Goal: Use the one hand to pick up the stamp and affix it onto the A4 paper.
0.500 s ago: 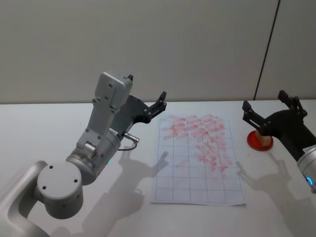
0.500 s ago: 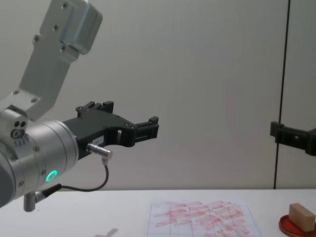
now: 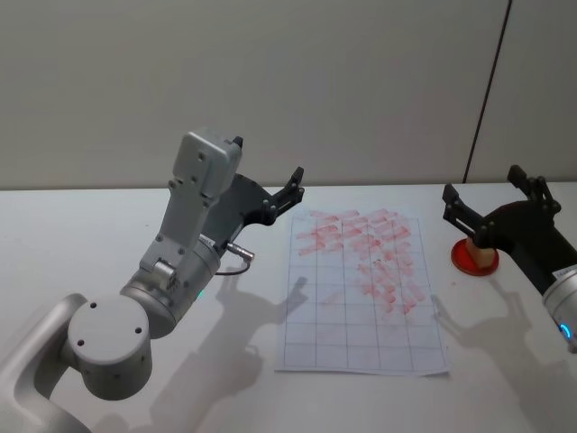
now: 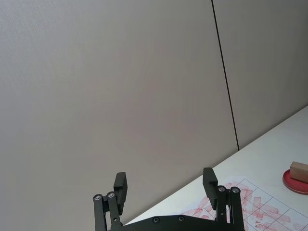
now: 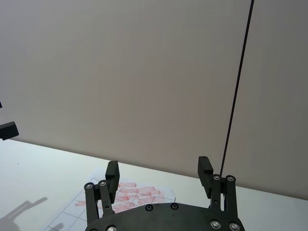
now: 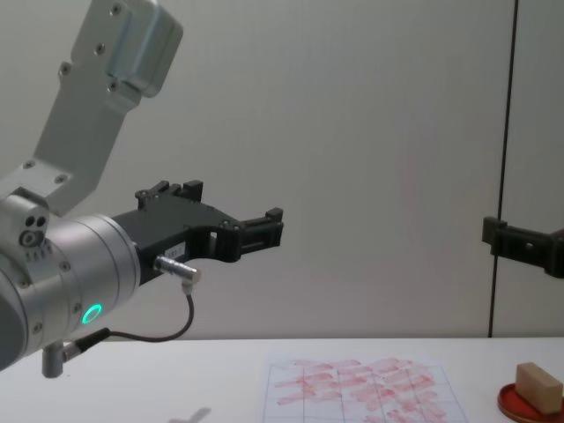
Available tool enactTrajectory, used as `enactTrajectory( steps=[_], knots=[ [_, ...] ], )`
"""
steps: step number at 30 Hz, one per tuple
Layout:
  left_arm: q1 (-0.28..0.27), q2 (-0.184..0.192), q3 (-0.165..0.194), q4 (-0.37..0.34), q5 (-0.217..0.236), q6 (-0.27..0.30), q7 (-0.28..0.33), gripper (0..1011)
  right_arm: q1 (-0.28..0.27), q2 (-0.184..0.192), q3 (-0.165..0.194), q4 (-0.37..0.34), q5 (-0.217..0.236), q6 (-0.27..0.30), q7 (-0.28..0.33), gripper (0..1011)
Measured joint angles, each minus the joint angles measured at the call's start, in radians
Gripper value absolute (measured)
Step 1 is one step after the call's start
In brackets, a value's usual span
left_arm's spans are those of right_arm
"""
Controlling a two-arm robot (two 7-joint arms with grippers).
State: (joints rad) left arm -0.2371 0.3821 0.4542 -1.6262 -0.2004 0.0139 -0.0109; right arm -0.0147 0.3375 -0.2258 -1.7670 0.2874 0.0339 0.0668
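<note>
The stamp (image 3: 485,258), a small tan wooden block, stands on a flat red round dish (image 3: 463,260) at the table's right; it also shows in the chest view (image 6: 538,385) and the left wrist view (image 4: 299,170). The A4 paper (image 3: 361,311), white with a faint grid and red smudgy marks, lies flat at the table's middle. My right gripper (image 3: 482,185) hangs open in the air well above the stamp's height, holding nothing. Left of the paper, my left gripper (image 3: 268,162) is raised well above the table, open and empty.
The white table (image 3: 81,244) runs back to a plain grey wall with a dark vertical seam (image 3: 487,90). My bulky left arm (image 3: 180,262) stands over the table's left half.
</note>
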Motion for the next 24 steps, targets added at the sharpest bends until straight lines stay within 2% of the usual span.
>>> enactTrajectory(
  steps=[24],
  knots=[
    [0.0,0.0,0.0,0.0,0.0,0.0,0.0,1001,0.001,-0.002,0.0,0.001,-0.001,0.005,-0.001,1001]
  ],
)
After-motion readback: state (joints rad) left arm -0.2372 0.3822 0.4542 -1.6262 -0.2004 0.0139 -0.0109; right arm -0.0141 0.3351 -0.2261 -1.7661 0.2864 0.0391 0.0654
